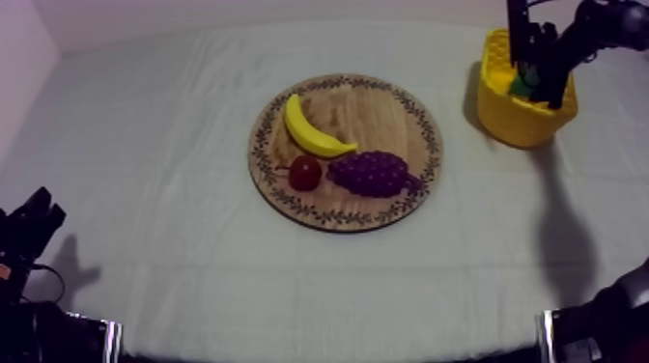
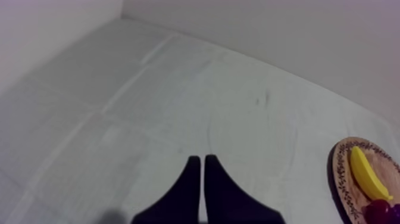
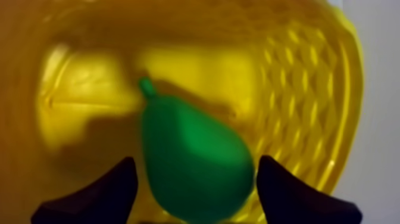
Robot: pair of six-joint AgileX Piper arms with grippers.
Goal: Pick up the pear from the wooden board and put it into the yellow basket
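**Lower left of the top view.** Your left arm sits low at the edge of the table. In the left wrist view your left claw is clenched on nothing. Its two black fingers lie together as a narrow wedge above bare grey-white cloth. The patterned rim of the wooden board, with the banana on it, lies well apart from the claw.

**Centre of the top view.** The wooden board lies flat on the table. The banana occupies its left half, running from upper left to lower right. Just below the banana sits the small red fruit. The bunch of grapes lies to the right of the small red fruit, just beside it. The banana's lower end reaches the top of the grapes.

**Upper right of the top view.** The yellow basket stands on the table, well apart from the wooden board. Your right arm reaches into it from the frame's upper right corner. In the right wrist view your right claw is inside the basket, open around the pear. One finger stands open on each side of the green fruit, and the pear's stem points away from the camera toward the basket's far wall. The pear is within the basket's walls, off the wooden board.
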